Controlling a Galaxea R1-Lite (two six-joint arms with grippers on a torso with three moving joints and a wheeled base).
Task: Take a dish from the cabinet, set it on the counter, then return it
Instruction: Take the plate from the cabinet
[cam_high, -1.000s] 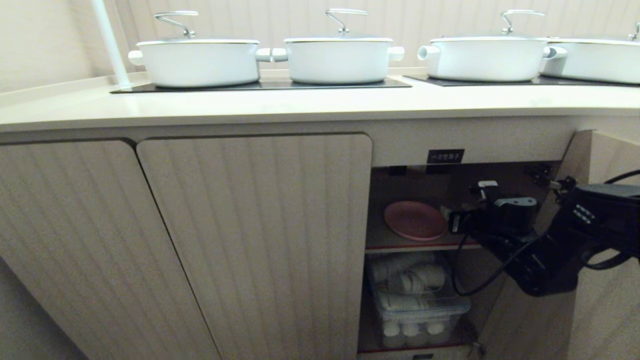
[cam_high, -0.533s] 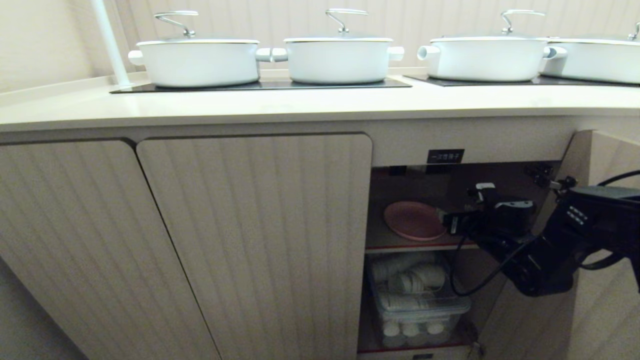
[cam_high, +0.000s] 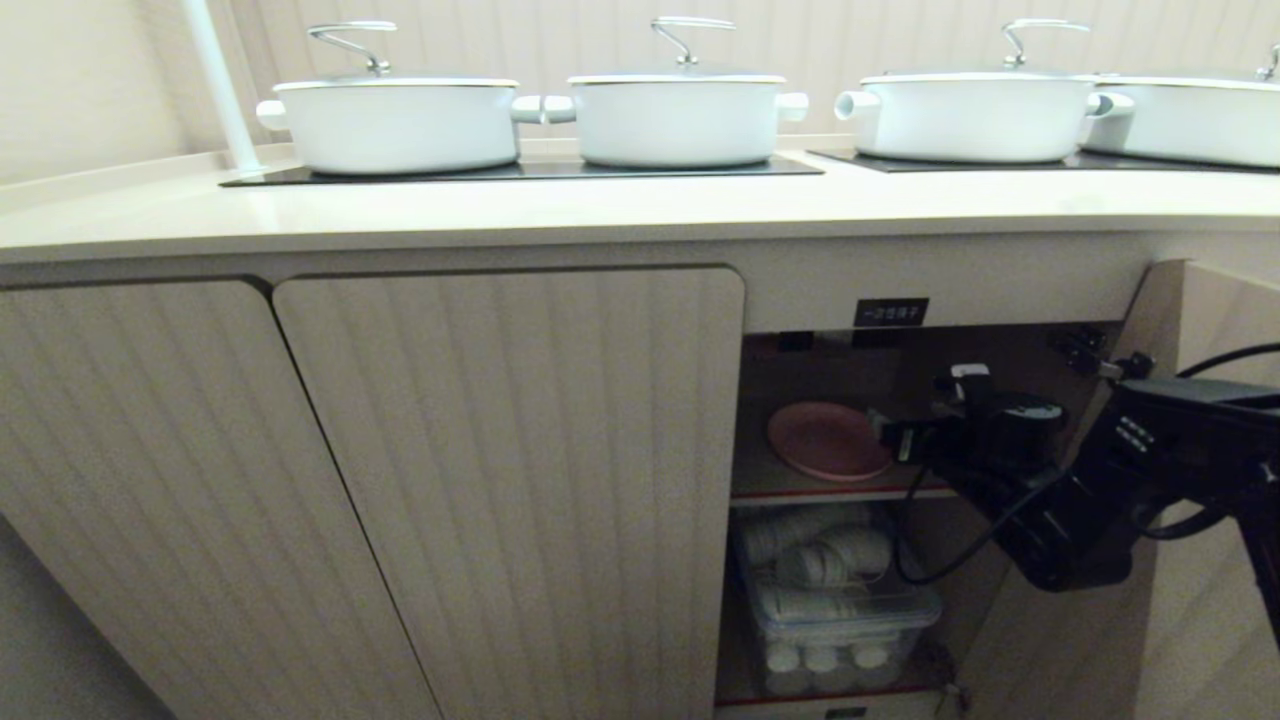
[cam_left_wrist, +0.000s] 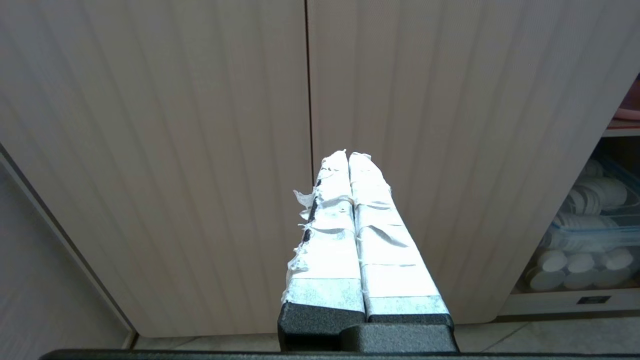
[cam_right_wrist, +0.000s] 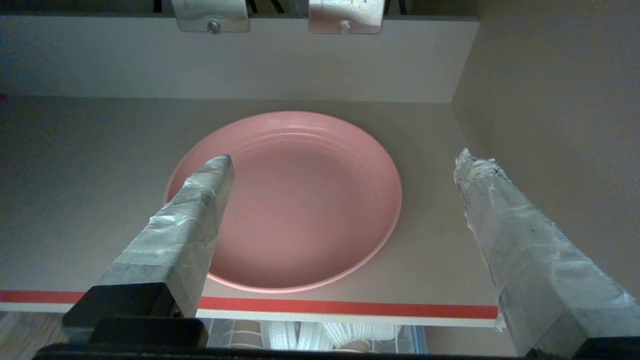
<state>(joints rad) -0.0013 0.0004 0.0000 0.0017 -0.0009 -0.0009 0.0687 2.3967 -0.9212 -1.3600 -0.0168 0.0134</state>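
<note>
Nearest to us, our left pincer (cam_left_wrist: 348, 165) hangs parked before the closed fluted doors, its taped fingers pressed together. Our right pincer (cam_high: 900, 440) has crept further into the open cabinet (cam_high: 905, 420) over the last second and its fingers (cam_right_wrist: 200, 210) have spread wide, so we judge that we are lining up to take the dish (cam_right_wrist: 292, 200), not yet gripping it. One finger hangs over the dish's left rim, the other stands out beyond its right side; neither seems to touch it. The dish lies flat on the inner shelf (cam_right_wrist: 440, 250), just behind the red-edged front lip: round, shallow, matte pink, with a low rim and faint rings. Above, the counter (cam_high: 620, 215) awaits it.
</note>
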